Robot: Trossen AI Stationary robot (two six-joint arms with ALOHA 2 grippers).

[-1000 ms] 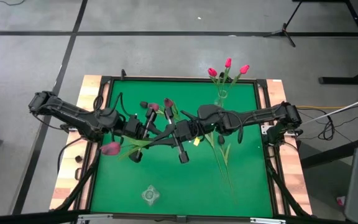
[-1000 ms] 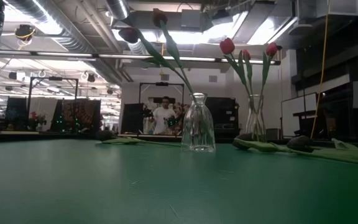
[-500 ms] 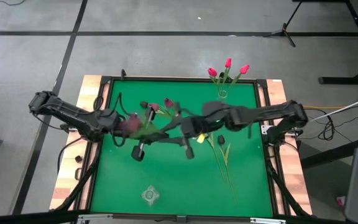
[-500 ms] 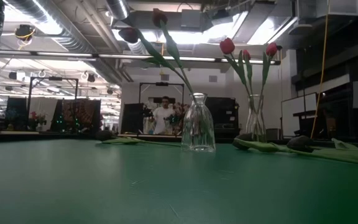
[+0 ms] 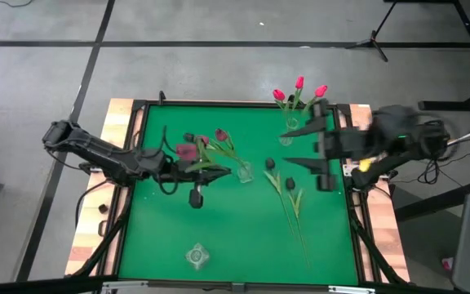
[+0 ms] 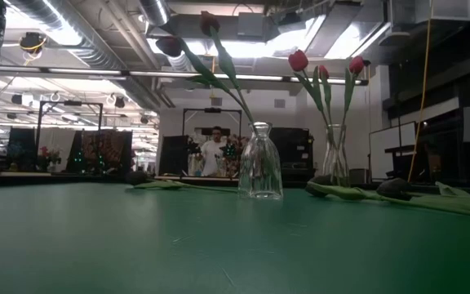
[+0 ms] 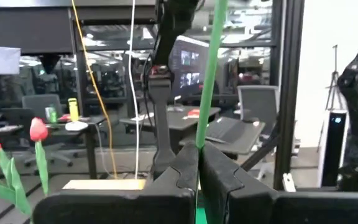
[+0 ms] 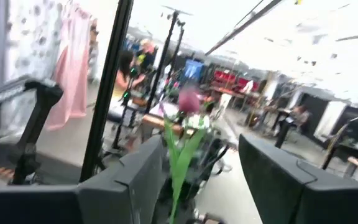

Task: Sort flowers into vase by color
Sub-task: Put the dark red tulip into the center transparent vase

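Your left fingers (image 7: 199, 177) are clamped shut on a thin green stem (image 7: 209, 68) that runs straight up between them in the left wrist view; from above, that left gripper (image 5: 188, 167) sits over the left-middle of the green table (image 5: 219, 237), holding a mauve-pink tulip (image 5: 186, 151) just beside the middle vase (image 5: 244, 172). A second ago both arms met at the table's centre with the flower between them; since then the left fingers have closed on the stem and the right fingers (image 8: 263, 171) have spread apart and let go. The right gripper (image 5: 321, 151) has pulled back to the right edge of the table, near the back vase (image 5: 289, 125), and holds nothing, though its wrist view still looks past the open fingers at a tulip farther off. So the handover looks finished, and the flower is now yours on the left alone. The middle vase already carries two dark-headed flowers (image 6: 170, 45), and the back vase has three bright pink-red tulips (image 5: 299, 90). A third clear vase (image 5: 197, 256) stands empty at the front of the table, and two loose flowers lie flat right of centre. Judging by colour, the mauve one likely belongs in the middle vase, so you would need to bring it over and keep the long stem upright.
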